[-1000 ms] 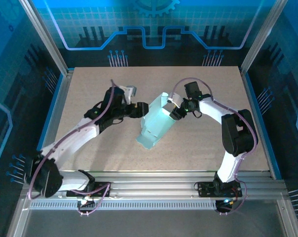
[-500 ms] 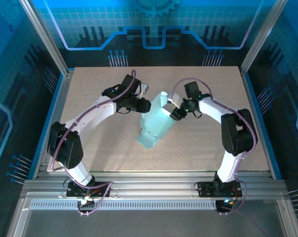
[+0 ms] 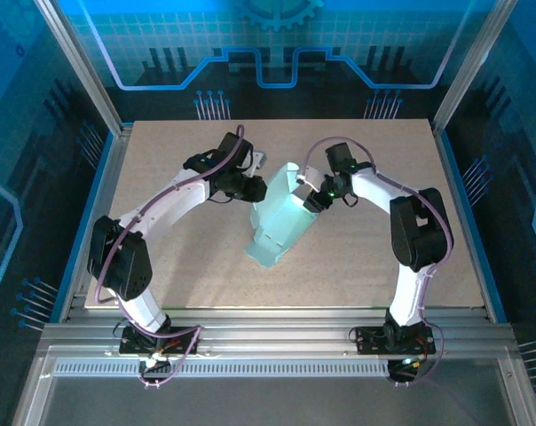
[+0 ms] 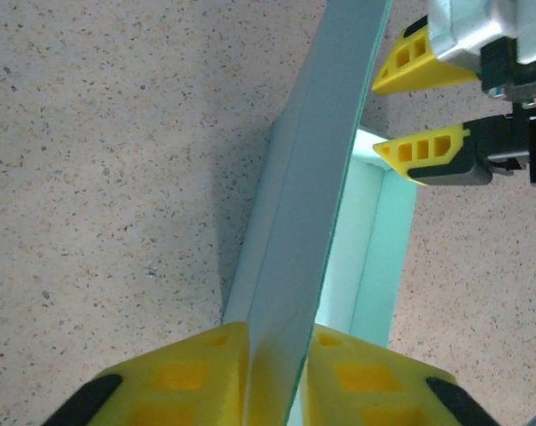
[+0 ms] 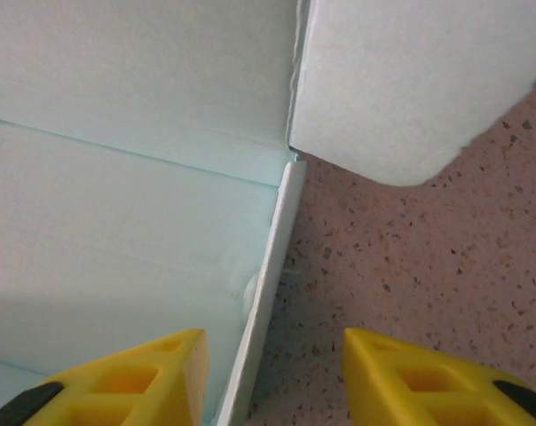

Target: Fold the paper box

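Note:
The paper box (image 3: pixel 279 216), pale mint card, lies partly folded mid-table with its far walls raised. My left gripper (image 3: pixel 256 189) is closing on the left raised wall (image 4: pixel 317 169), its yellow fingers (image 4: pixel 188 377) on either side of the thin card's edge. My right gripper (image 3: pixel 311 199) stands open at the box's right side; its yellow fingers (image 5: pixel 130 382) straddle the right wall's white edge (image 5: pixel 264 293), one finger over the box floor (image 5: pixel 117 257), the other over the table. A rounded flap (image 5: pixel 410 80) stands above it. The right gripper's fingers (image 4: pixel 423 153) also appear in the left wrist view.
The speckled beige tabletop (image 3: pixel 179 266) surrounds the box. Metal frame rails (image 3: pixel 277 333) run along the near edge, and blue panels enclose the sides and back.
The left arm moved down, bringing its gripper onto the box's left wall. The right gripper shifted slightly left toward the box.

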Available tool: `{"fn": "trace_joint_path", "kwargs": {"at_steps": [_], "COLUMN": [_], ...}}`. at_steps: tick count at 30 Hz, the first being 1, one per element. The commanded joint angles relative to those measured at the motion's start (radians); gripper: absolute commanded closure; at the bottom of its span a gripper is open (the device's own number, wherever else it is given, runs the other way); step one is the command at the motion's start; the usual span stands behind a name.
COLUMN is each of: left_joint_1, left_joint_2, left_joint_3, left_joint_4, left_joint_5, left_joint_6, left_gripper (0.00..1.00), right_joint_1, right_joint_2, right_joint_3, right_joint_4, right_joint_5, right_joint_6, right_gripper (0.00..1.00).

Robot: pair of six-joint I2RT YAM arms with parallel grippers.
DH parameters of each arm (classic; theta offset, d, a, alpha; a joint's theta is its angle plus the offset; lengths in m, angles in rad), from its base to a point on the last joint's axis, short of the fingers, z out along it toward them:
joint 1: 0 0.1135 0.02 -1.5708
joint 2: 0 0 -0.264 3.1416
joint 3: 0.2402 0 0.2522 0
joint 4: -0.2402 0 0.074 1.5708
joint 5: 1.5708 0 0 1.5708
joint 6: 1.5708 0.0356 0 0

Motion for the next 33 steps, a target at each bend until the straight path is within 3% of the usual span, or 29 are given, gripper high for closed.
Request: {"fn": "trace_joint_path", "kwargs": {"at_steps": [1,9,18,29,33], "left_joint_1": [0.010,0.045,0.088,0.108,0.109], "left_joint_2": [0.004,0.011,0.009,0.014,0.016], "left_joint_3": [0.006,-0.017,-0.070,-0.111,-0.111], "left_joint_4": [-0.020,0.009,0.054,0.089,0.091], "left_joint_5": [0.040,0.104,0.168,0.216,0.211], "left_joint_6": [0.002,-0.026,-0.046,-0.043,-0.041], "left_gripper": [0.81,0.86,0.91,0.96,0.97], "right_joint_1": [0.018,0.028,0.026,0.029,0.031], "right_joint_2": [0.039,0.089,0.112,0.135,0.146], "right_joint_3": [0.050,0.107,0.130,0.154,0.166], "right_joint_4": [-0.072,-0.120,-0.131,-0.139,-0.149], "right_joint_5": [-0.006,-0.004,-0.008,-0.014,-0.014], "right_joint_6": [-0.013,-0.025,-0.031,-0.033,-0.034], "right_gripper": [0.59,0.62,0.76,0.73,0.76]}}
